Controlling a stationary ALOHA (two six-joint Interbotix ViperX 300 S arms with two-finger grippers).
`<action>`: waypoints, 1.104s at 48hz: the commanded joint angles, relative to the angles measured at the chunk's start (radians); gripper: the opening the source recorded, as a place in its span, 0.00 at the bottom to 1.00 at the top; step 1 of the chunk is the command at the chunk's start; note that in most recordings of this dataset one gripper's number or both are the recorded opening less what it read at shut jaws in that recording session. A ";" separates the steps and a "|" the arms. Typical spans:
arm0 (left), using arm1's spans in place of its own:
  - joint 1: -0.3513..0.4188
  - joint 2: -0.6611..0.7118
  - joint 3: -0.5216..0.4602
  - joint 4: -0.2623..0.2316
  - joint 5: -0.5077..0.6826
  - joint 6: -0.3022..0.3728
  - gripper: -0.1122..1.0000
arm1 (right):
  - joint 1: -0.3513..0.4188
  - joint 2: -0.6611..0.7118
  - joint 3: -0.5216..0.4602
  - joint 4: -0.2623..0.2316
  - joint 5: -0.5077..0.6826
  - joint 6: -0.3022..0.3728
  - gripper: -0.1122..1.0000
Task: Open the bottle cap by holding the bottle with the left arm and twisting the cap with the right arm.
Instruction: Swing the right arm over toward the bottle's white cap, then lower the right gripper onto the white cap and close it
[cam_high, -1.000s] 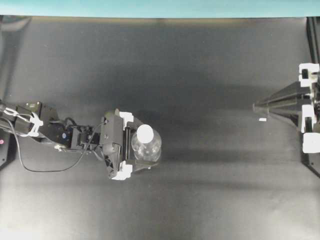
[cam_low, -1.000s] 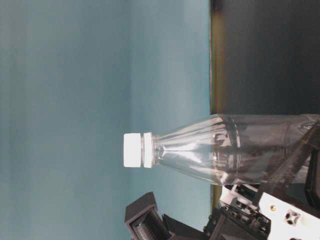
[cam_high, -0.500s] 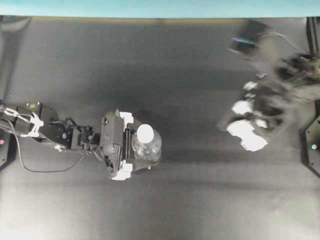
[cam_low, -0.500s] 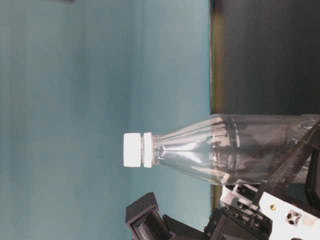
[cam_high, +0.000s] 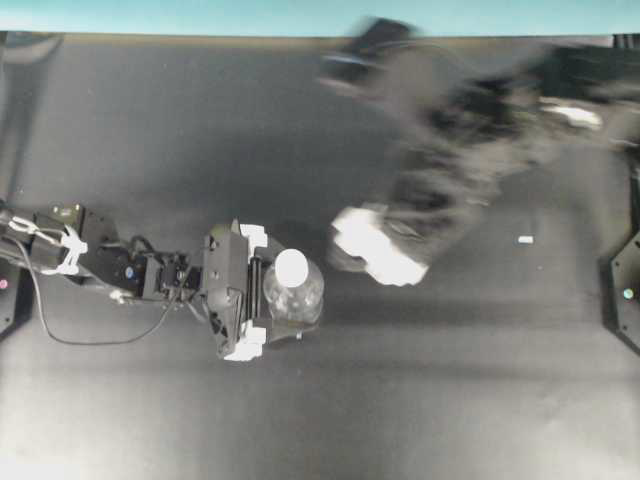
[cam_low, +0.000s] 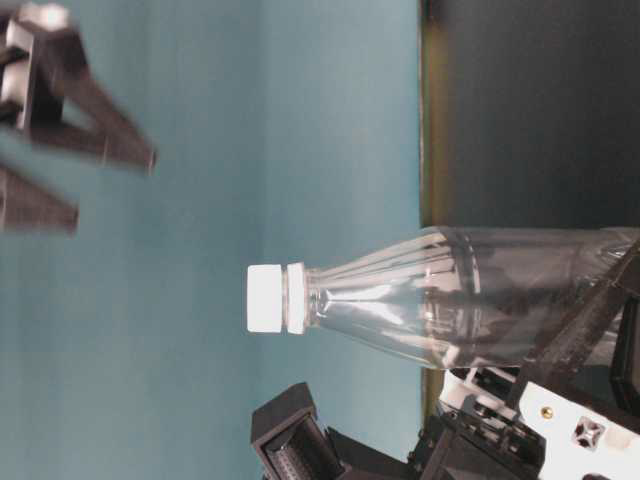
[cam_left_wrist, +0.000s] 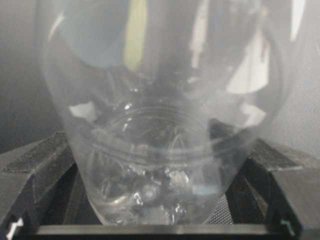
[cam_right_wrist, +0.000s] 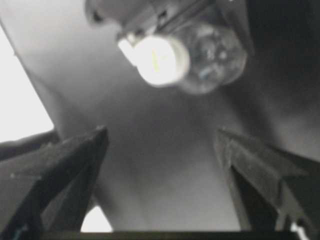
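Meanwhile, your left gripper (cam_high: 262, 292) was clamped on the bottle (cam_high: 293, 292), one finger on each side of the clear body, and the bottle stood upright on the black table (cam_high: 150, 130), left of centre in the overhead view. In the left wrist view the bottle (cam_left_wrist: 160, 115) filled the frame between both black fingers (cam_left_wrist: 35, 165), which pressed against its lower walls. The bottle cap (cam_high: 291, 266) sat on the neck, white and round, with nothing touching it. The left arm (cam_high: 110, 270) reached in from the left edge, its loose cables trailing on the table.

Your right arm (cam_high: 470, 130) showed as a motion-blurred streak from the upper right toward the middle, and its gripper (cam_high: 378, 245) was near the bottle but apart from it, up and to the right of the cap. From the right wrist view you could see the fingers (cam_right_wrist: 65, 170) spread wide, holding nothing, with the cap (cam_right_wrist: 159, 59) and bottle ahead of them. A small white tape mark (cam_high: 525, 240) lay on the table toward the right.
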 joint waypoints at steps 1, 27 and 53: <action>-0.006 -0.005 -0.006 0.005 -0.002 0.002 0.89 | -0.008 0.087 -0.132 0.003 0.069 0.069 0.83; -0.009 -0.011 -0.003 0.005 0.000 -0.003 0.89 | 0.035 0.380 -0.410 -0.006 0.337 0.152 0.83; -0.011 -0.011 0.003 0.005 0.002 -0.002 0.89 | 0.057 0.394 -0.360 -0.061 0.314 0.146 0.58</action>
